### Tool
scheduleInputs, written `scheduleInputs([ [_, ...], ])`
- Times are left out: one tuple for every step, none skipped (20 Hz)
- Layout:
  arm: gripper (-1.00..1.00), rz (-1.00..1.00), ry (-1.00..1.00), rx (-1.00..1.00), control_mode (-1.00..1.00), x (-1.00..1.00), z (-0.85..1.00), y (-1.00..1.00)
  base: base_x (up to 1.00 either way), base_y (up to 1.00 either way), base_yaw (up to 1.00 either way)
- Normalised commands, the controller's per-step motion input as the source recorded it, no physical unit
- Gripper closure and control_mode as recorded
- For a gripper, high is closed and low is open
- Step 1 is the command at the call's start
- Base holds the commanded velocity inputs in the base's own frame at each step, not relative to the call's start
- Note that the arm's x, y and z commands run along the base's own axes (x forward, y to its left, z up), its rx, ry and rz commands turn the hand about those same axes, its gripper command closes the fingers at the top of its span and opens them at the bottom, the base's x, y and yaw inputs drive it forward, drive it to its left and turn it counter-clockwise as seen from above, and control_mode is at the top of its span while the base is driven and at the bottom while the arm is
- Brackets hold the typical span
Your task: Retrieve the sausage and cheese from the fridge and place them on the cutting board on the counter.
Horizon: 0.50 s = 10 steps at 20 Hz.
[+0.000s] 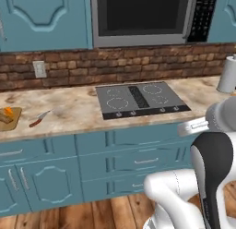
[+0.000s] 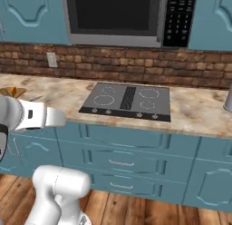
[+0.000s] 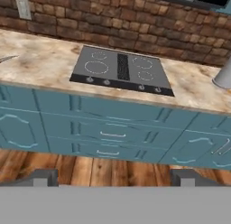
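Hand: two small dark finger tips (image 3: pixel 45 177) stand wide apart at the bottom of the hand view, nothing between them. The two-finger hand (image 3: pixel 113 178) is fully open and empty, held back from the teal panelled cabinet fronts (image 3: pixel 108 128) and above the wooden floor (image 3: pixel 90 166).

Table: beige marbled stone top (image 1: pixel 69 112) on teal cabinets, red brick wall (image 1: pixel 115 62) behind. A black four-ring cooktop (image 1: pixel 140 99) is set into it, with a steel-framed microwave (image 1: pixel 143 18) above.

Cutting board: flat light-brown wooden board (image 1: pixel 10 118) at the far left of the table, cut by the picture's edge in the left base view. On it lie a small bright orange wedge of cheese (image 1: pixel 8 111) and, just beside that, a brownish piece that reads as the sausage (image 1: pixel 5 118), though it is too small to be sure. A red-handled knife (image 1: pixel 39 119) lies near the board on its right.

Step in hand, by judgement: both foods appear to rest on the board, so the placing seems done or nearly so, and the arm looks pulled clear. The next move is to drive off to the right along the counter, away from the board, with the hand empty.

Hard to make out: the board's left part is cropped, and in the right base view the robot's arm partly covers it. A white cylinder (image 1: pixel 227 75) at the right edge of the table is cut off but looks like a paper towel roll.
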Motion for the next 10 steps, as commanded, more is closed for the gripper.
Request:
scheduleInputs([
  [-1.0,0.0,0.0,0.0,1.0,0.0,0.0,0.0,-0.21,-1.0,-0.14],
  [-1.0,0.0,0.0,0.0,1.0,0.0,0.0,0.0,-0.16,-1.0,-0.14],
  [-1.0,0.0,0.0,0.0,1.0,0.0,0.0,0.0,-0.11,-1.0,-0.13],
  [-1.0,0.0,0.0,0.0,1.0,0.0,0.0,0.0,-0.11,-1.0,-0.12],
  [-1.0,0.0,0.0,0.0,1.0,0.0,0.0,0.0,-0.07,-1.0,-0.12],
  [-1.0,0.0,0.0,0.0,1.0,0.0,0.0,0.0,-0.07,-1.0,-0.11],
  [-1.0,0.0,0.0,0.0,1.0,0.0,0.0,0.0,-0.06,-1.0,-0.1],
  [-1.0,0.0,0.0,0.0,1.0,0.0,0.0,0.0,-0.02,-1.0,-0.1],
  [-1.0,0.0,0.0,0.0,1.0,0.0,0.0,0.0,-0.04,-1.0,-0.09],
  [-1.0,0.0,0.0,0.0,1.0,0.0,0.0,0.0,0.0,-1.0,-0.04],
])
